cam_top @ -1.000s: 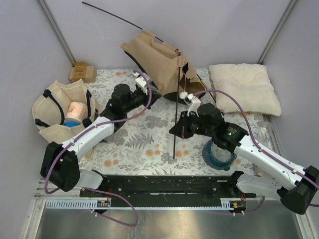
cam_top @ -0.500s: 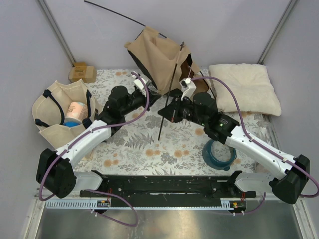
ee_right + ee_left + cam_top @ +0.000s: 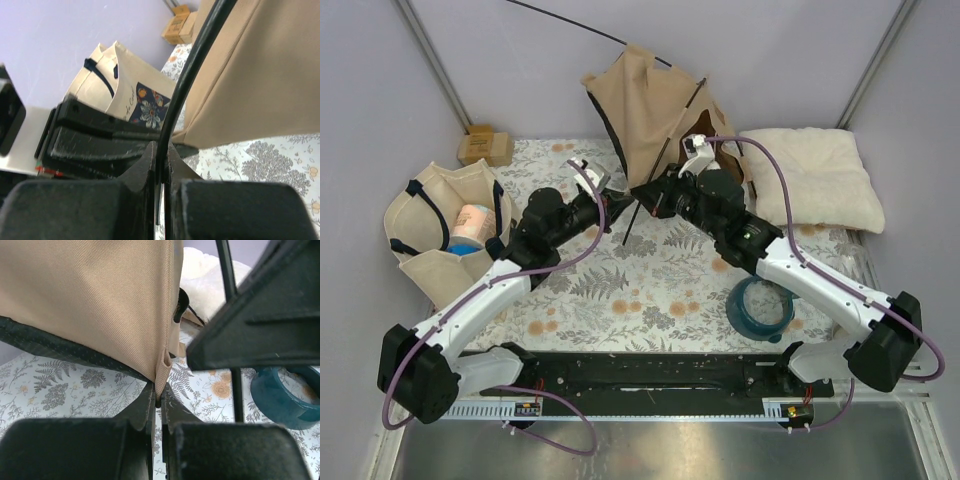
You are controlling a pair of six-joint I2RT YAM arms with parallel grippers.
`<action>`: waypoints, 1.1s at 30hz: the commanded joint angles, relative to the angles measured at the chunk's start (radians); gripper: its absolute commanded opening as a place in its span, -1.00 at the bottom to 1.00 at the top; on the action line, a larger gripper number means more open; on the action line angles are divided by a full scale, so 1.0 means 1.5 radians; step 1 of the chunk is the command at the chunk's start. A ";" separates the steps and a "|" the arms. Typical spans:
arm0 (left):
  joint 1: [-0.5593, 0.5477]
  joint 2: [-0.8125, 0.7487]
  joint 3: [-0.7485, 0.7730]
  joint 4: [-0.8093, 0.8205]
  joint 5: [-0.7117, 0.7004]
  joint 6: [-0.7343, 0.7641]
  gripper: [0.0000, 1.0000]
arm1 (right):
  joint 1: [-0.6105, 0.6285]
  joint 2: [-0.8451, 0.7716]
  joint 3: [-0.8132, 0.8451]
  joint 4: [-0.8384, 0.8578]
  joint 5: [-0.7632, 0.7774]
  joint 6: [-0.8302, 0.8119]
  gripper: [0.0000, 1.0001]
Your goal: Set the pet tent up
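Tent (image 3: 645, 105) is at the top middle of the top view, half up. I think it is light and floppy, its pole (image 3: 186, 82) thin and bendy. My left gripper (image 3: 159, 398) pinches its bottom corner, my right gripper (image 3: 161, 161) the pole. Good spots to hold.

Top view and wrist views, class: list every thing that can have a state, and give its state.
left gripper: shut on the pet tent at a bottom corner.
right gripper: shut on the pole, which slants.
pet tent: partly raised, canvas slack.
tote bag: upright, open, items inside.
pillow: lying flat.
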 commanded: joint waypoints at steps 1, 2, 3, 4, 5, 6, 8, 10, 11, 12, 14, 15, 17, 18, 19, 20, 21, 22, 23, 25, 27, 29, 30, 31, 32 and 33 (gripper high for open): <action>-0.008 -0.040 -0.059 -0.093 0.011 0.009 -1.00 | -0.053 -0.007 0.077 0.187 0.170 -0.065 -1.00; -0.007 -0.046 -0.067 -0.096 0.009 0.009 -1.00 | -0.057 -0.005 0.081 0.192 0.173 -0.069 -1.00; -0.007 -0.054 -0.075 -0.098 0.008 0.009 -1.00 | -0.061 -0.001 0.086 0.193 0.179 -0.069 -1.00; -0.008 -0.061 -0.082 -0.105 0.004 0.009 -1.00 | -0.063 0.001 0.090 0.196 0.180 -0.069 -1.00; -0.007 -0.066 -0.092 -0.105 0.001 0.025 -1.00 | -0.069 0.006 0.095 0.201 0.180 -0.069 -1.00; -0.008 -0.076 -0.105 -0.102 0.002 0.030 -1.00 | -0.072 0.010 0.102 0.202 0.182 -0.069 -1.00; -0.007 -0.090 -0.126 -0.093 -0.001 0.029 -1.00 | -0.078 0.018 0.112 0.211 0.189 -0.068 -1.00; -0.007 -0.100 -0.141 -0.088 -0.002 0.030 -1.00 | -0.084 0.029 0.124 0.218 0.191 -0.059 -1.00; -0.008 -0.102 -0.147 -0.090 -0.002 0.030 -1.00 | -0.089 0.034 0.130 0.222 0.189 -0.053 -1.00; -0.008 -0.102 -0.147 -0.095 -0.003 0.030 -1.00 | -0.089 0.039 0.137 0.222 0.189 -0.046 -1.00; -0.008 -0.100 -0.143 -0.106 -0.011 0.024 -1.00 | -0.092 0.050 0.150 0.225 0.180 -0.035 -1.00; -0.008 -0.096 -0.134 -0.112 -0.012 0.016 -1.00 | -0.091 0.056 0.157 0.223 0.177 -0.027 -1.00; -0.008 -0.083 -0.115 -0.133 -0.027 -0.009 -1.00 | -0.092 0.063 0.166 0.221 0.170 -0.017 -1.00; -0.007 -0.075 -0.103 -0.143 -0.029 -0.027 -1.00 | -0.091 0.067 0.171 0.219 0.169 -0.015 -1.00; -0.006 -0.065 -0.094 -0.150 -0.023 -0.038 -1.00 | -0.091 0.068 0.174 0.218 0.167 -0.011 -1.00; -0.006 -0.059 -0.084 -0.152 -0.020 -0.057 -1.00 | -0.091 0.072 0.176 0.215 0.166 -0.009 -1.00; -0.006 -0.055 -0.078 -0.147 -0.022 -0.081 -1.00 | -0.092 0.075 0.177 0.213 0.167 -0.005 -1.00; -0.007 -0.051 -0.075 -0.139 -0.020 -0.101 -1.00 | -0.091 0.076 0.177 0.212 0.166 -0.002 -1.00; -0.007 -0.049 -0.070 -0.133 -0.023 -0.122 -1.00 | -0.092 0.078 0.176 0.211 0.165 -0.003 -1.00; -0.007 -0.042 -0.055 -0.125 -0.041 -0.177 -1.00 | -0.091 0.080 0.167 0.209 0.167 0.007 -1.00; -0.005 -0.033 -0.032 -0.129 -0.060 -0.229 -1.00 | -0.091 0.082 0.154 0.211 0.163 0.013 -1.00; -0.006 -0.020 -0.006 -0.134 -0.084 -0.285 -1.00 | -0.092 0.083 0.142 0.211 0.158 0.026 -1.00; -0.005 -0.015 0.006 -0.140 -0.096 -0.305 -1.00 | -0.091 0.084 0.135 0.212 0.152 0.031 -1.00; -0.005 -0.009 0.018 -0.145 -0.099 -0.319 -1.00 | -0.091 0.085 0.131 0.211 0.145 0.035 -1.00; -0.006 -0.005 0.030 -0.152 -0.106 -0.330 -1.00 | -0.090 0.087 0.127 0.210 0.139 0.039 -1.00; -0.006 -0.001 0.038 -0.158 -0.116 -0.345 -1.00 | -0.088 0.090 0.124 0.210 0.128 0.042 -1.00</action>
